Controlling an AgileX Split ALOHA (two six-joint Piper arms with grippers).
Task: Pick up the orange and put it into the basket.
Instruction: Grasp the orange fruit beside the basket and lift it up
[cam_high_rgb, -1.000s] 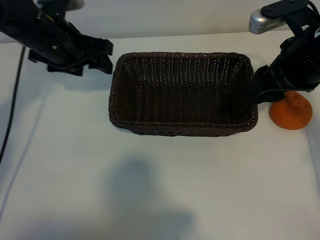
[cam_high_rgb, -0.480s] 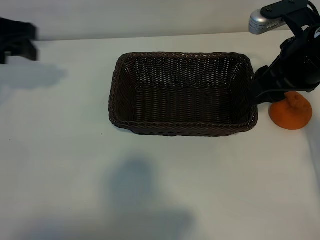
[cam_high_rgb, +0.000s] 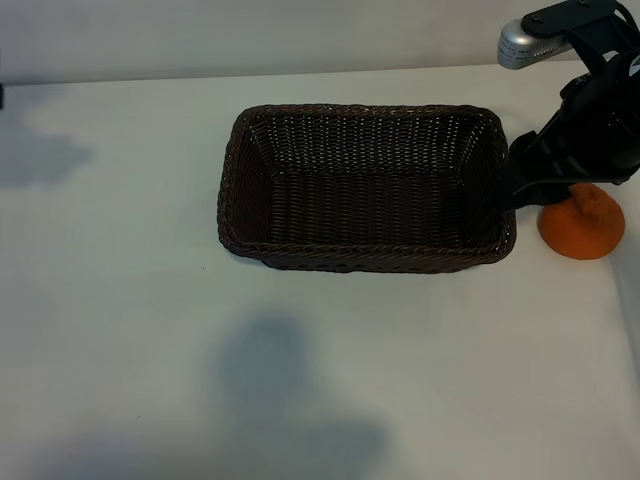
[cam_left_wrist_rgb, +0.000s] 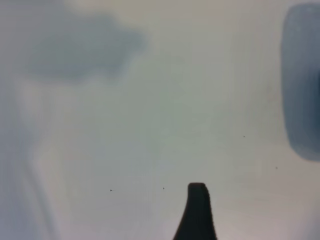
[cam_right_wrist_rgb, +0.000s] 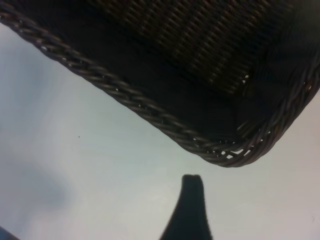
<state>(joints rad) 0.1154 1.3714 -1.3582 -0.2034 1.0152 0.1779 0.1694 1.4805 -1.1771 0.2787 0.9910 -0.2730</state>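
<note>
The orange (cam_high_rgb: 582, 230) lies on the white table just right of the basket (cam_high_rgb: 365, 256), and my right arm covers its top edge. The dark brown wicker basket stands mid-table with nothing in it. My right gripper (cam_high_rgb: 516, 182) hangs open and holds nothing, close to the outside of the basket's right wall and left of the orange. In the right wrist view one dark finger (cam_right_wrist_rgb: 189, 207) points at the basket's braided corner (cam_right_wrist_rgb: 235, 152); the orange is out of that view. My left gripper is off the exterior view's left side, open. Its one visible finger (cam_left_wrist_rgb: 197, 212) is over bare table.
The table (cam_high_rgb: 320, 380) is white, with soft shadows at the front centre and far left. The right arm's silver-and-black wrist camera sits at the back right. The table's far edge runs just behind the basket.
My left arm has drawn back from the basket's left end and gone off the exterior view to the left. The right arm, orange and basket have not moved.
</note>
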